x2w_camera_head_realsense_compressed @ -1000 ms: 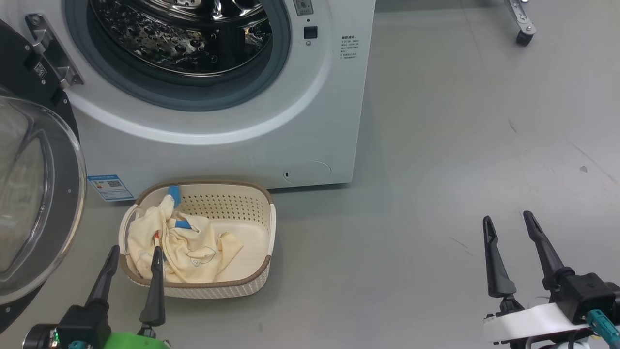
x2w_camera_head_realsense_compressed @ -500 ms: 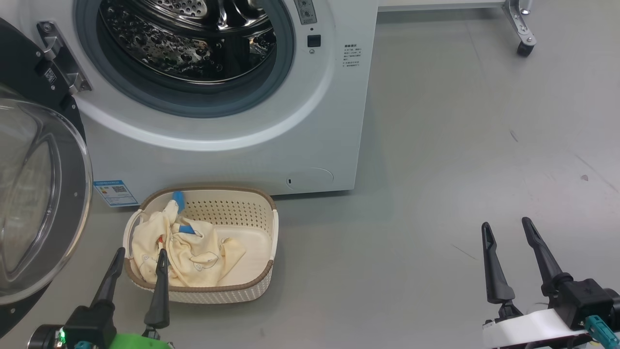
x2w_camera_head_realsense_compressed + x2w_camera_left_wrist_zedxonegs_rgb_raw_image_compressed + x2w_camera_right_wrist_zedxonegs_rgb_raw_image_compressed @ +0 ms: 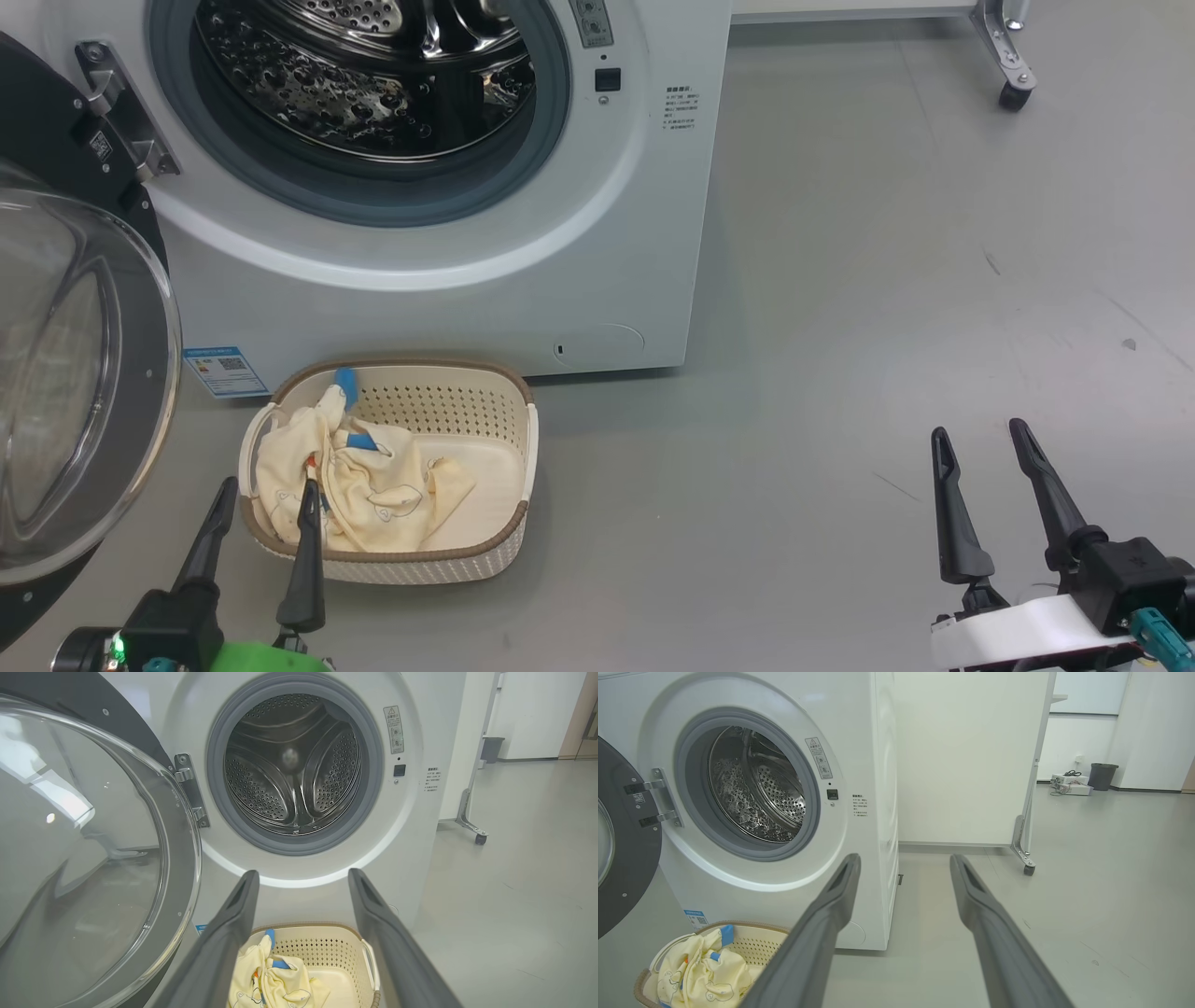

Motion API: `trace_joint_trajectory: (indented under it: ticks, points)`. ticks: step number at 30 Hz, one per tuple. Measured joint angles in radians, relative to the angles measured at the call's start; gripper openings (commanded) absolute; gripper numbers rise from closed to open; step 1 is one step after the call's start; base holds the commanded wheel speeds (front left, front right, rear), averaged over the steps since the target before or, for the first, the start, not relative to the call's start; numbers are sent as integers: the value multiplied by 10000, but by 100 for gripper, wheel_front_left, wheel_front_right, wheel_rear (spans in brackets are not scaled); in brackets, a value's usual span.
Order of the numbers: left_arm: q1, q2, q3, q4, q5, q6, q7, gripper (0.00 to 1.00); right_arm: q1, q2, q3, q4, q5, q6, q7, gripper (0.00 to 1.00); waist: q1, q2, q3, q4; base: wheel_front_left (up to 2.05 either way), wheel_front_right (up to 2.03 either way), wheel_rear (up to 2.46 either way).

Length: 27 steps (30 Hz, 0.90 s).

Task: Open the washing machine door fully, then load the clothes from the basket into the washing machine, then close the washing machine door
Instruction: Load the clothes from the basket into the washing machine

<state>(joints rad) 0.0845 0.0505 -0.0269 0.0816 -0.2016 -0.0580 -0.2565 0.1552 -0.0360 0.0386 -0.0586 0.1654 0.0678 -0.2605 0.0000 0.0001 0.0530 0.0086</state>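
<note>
Head view: the washing machine (image 3: 448, 308) takes up the picture from 10 to 12 o'clock, its steel drum (image 3: 364, 65) open to view. The washing machine door (image 3: 75, 373) stands swung wide at 9 o'clock, with its glass bowl facing the camera. The basket (image 3: 439, 565) sits on the grey floor (image 3: 840, 327) at 7 o'clock, just in front of the machine's lower panel and near the blue label sticker (image 3: 222, 369). The clothes (image 3: 364, 485) lie heaped in the basket's left half. The left gripper (image 3: 268, 490) rises at 7 o'clock with its fingers spread and holding nothing. One fingertip overlaps the clothes in this view, and I cannot tell whether it touches them. The right gripper (image 3: 978, 431) stands at 4 o'clock over bare floor, well apart from the basket, with its fingers released and empty.

Left wrist view: the drum is at 12 o'clock inside its grey seal (image 3: 215, 784) and the door is at 9 o'clock. The basket and clothes show at 6 o'clock between the two parted fingers.

Right wrist view: the machine is at 10 o'clock, and the basket with the clothes is at 8 o'clock, outside the left finger. A white panel (image 3: 966, 760) on a wheeled foot stands at 12 o'clock. The fingers are parted over the floor.
</note>
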Motion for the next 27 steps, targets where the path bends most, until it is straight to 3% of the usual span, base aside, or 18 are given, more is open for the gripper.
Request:
trace_joint_trajectory:
  ticks: [15, 27]
  points:
    - [12, -4, 31, -42, 13, 140, 0, 100, 3, 2, 23, -111, 105, -17, 0, 100, 0, 0, 113, 17, 18, -43, 25]
    - [12, -4, -40, -226, 21, 180, 0, 100, 2, 4, 63, -165, 182, -88, 0, 100, 0, 0, 255, 23, 82, -92, 10]
